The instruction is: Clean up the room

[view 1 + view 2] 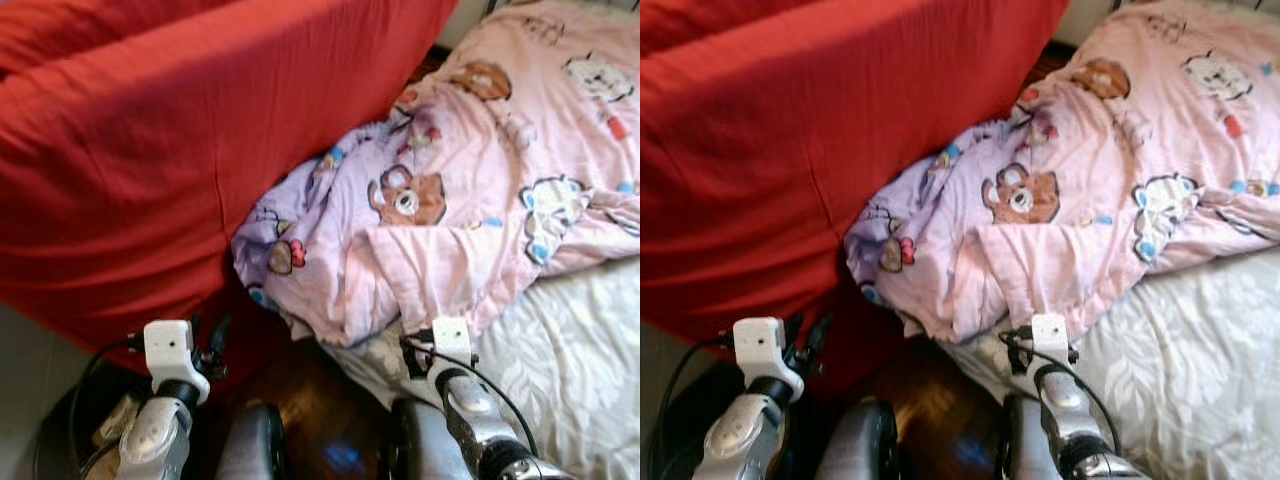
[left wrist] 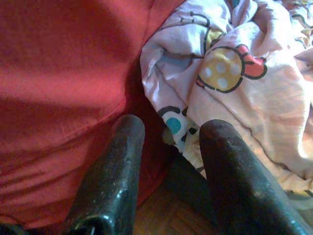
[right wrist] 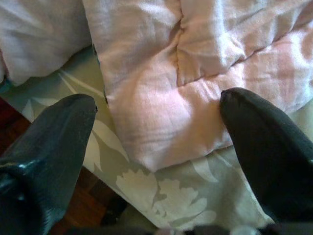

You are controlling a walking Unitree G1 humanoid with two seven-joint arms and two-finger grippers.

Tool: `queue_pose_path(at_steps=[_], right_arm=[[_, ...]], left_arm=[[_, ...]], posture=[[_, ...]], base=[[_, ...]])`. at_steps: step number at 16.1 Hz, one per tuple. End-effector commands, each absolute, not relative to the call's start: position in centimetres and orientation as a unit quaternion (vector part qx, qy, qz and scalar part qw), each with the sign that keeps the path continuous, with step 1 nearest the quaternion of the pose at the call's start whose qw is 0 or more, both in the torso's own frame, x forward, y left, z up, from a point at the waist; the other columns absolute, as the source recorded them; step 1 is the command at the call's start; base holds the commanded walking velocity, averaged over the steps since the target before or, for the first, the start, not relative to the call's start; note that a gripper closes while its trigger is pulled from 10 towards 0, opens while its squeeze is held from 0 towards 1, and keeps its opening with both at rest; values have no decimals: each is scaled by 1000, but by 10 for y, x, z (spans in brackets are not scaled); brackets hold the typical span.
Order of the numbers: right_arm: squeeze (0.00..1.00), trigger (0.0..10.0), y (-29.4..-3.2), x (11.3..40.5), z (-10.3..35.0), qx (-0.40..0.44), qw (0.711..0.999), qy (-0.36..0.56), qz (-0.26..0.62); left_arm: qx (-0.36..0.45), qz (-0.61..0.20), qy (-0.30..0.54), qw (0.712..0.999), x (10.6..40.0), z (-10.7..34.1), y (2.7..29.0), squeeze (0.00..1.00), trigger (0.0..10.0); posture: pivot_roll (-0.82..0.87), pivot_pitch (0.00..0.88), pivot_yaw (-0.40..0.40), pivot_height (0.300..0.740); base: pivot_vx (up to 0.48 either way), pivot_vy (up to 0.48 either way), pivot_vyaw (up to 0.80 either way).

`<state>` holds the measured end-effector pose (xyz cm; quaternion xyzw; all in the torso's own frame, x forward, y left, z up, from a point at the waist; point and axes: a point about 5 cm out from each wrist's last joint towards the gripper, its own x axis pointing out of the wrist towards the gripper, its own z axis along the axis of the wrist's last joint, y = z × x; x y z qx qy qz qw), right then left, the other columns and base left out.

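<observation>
A crumpled pink quilt (image 1: 480, 180) printed with cartoon bears lies on a bed, its lilac end hanging off the near edge. A big red cloth (image 1: 150, 150) drapes down on the left, touching the quilt. My right gripper (image 3: 156, 105) is open, its fingers spread either side of the quilt's padded corner (image 3: 161, 122) at the bed's edge, with nothing held. My left gripper (image 2: 171, 129) is open too, low by the red cloth's bottom edge where it meets the quilt's hanging fold (image 2: 220, 73). Nothing is between its fingers.
The bed's pale leaf-patterned sheet (image 1: 580, 350) lies bare on the right. Dark wooden floor (image 1: 310, 400) shows between bed and red cloth, in front of my body. A dark round object sits at the lower left.
</observation>
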<state>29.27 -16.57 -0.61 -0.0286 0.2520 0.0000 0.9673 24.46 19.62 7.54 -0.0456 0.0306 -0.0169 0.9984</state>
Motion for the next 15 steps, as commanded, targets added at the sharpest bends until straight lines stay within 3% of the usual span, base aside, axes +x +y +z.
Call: queue_pose_path(at_steps=[1, 8, 15], right_arm=[[0, 10000, -164, 287, -13, -33, 962, 271, 2], [0, 10000, -160, 293, -7, -62, 965, 256, 19], [0, 10000, -154, 296, -5, -154, 952, 257, 55]], left_arm=[[-44, -9, 47, 998, 238, 71, 200, 0, 10000], [-48, -5, 58, 997, 229, 72, 197, 0, 10000], [-57, -3, 66, 996, 218, 71, 189, 0, 10000]], posture=[[125, 286, 54, 632], [127, 320, 42, 632], [129, 362, 31, 632]], base=[[0, 0, 0], [0, 0, 0], [0, 0, 0]])
